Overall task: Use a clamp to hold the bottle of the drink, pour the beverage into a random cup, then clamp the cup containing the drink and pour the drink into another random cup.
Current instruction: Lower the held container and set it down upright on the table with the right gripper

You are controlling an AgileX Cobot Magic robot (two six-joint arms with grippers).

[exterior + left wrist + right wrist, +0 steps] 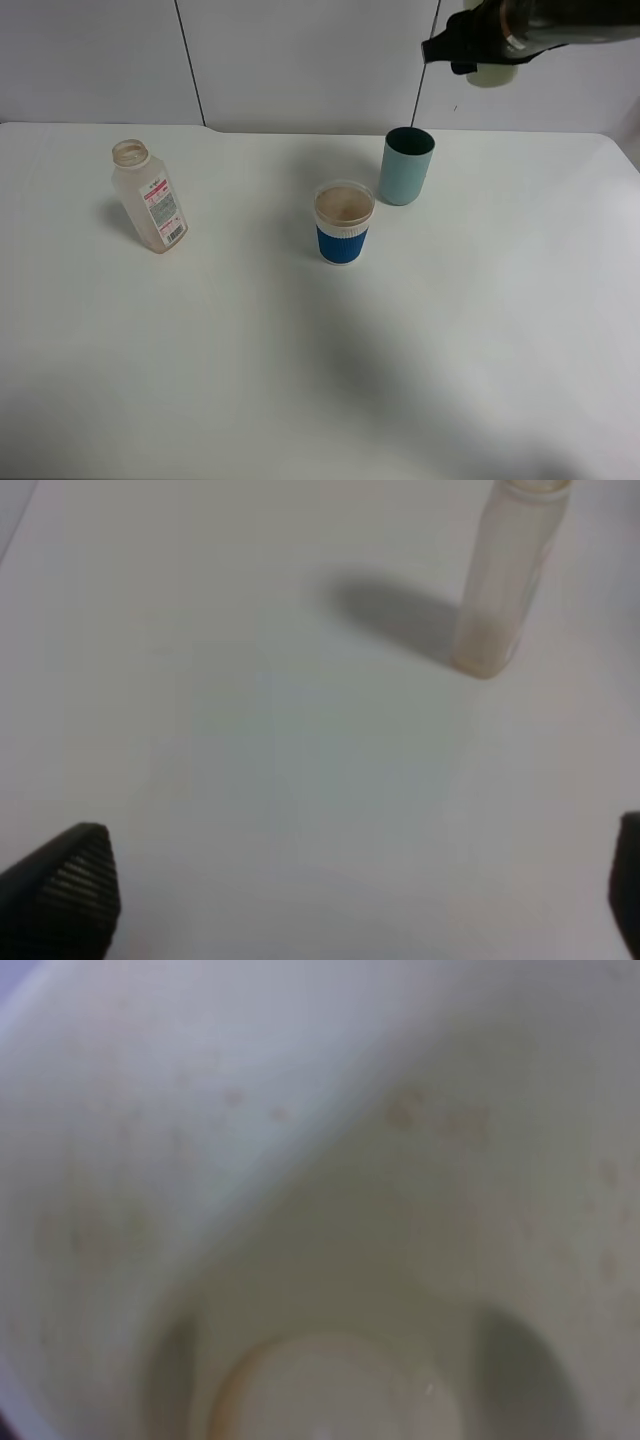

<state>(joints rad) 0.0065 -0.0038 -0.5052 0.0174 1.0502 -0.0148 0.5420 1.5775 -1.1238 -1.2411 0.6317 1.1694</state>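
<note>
The bottle [150,197] stands uncapped at the table's left and also shows in the left wrist view as the bottle [505,580]. My left gripper [345,890] hangs open over bare table short of it, fingertips [65,885] far apart. High at the back right, my right gripper [485,60] is shut on the pale green cup [492,75], above and just right of the teal cup [406,166]. The cup's inside [320,1210] fills the right wrist view, with faint brownish specks on its wall and no clear pool of drink.
A short blue cup with a white rim [343,224] stands mid-table, just in front and left of the teal cup; its inside looks brownish. The white table [300,380] reaches back to a pale panelled wall [300,60].
</note>
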